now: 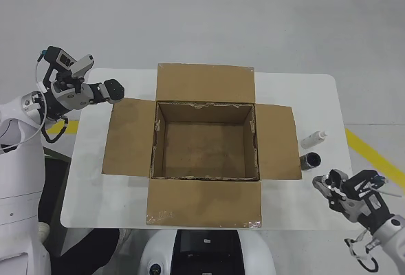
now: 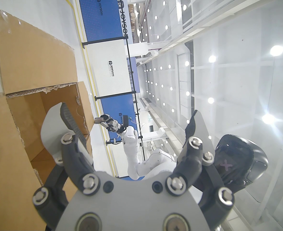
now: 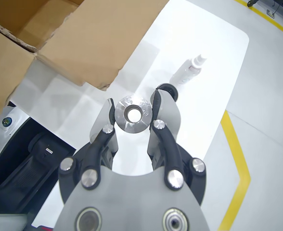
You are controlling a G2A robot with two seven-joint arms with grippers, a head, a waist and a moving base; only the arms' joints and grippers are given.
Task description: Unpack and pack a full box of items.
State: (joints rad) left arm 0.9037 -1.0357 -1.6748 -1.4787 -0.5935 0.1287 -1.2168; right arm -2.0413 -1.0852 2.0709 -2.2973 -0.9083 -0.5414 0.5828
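Observation:
The open cardboard box (image 1: 205, 148) stands mid-table with its four flaps spread and its inside bare (image 3: 35, 13). My right gripper (image 3: 133, 105) hovers over the table's right front corner (image 1: 324, 183), shut on a shiny metal disc (image 3: 133, 116) with a centre hole. Just past it lie a black cylinder (image 1: 311, 161) (image 3: 168, 89) and a white spray bottle (image 1: 313, 138) (image 3: 189, 70). My left gripper (image 2: 128, 123) hangs open and empty off the table's far left corner (image 1: 114, 90), beside the box's left flap (image 2: 35, 56).
The white table (image 1: 92, 199) has bare strips left and right of the box flaps. Yellow floor lines (image 1: 367, 148) run beyond the right edge. The right flap (image 3: 103, 37) lies flat close to the loose items.

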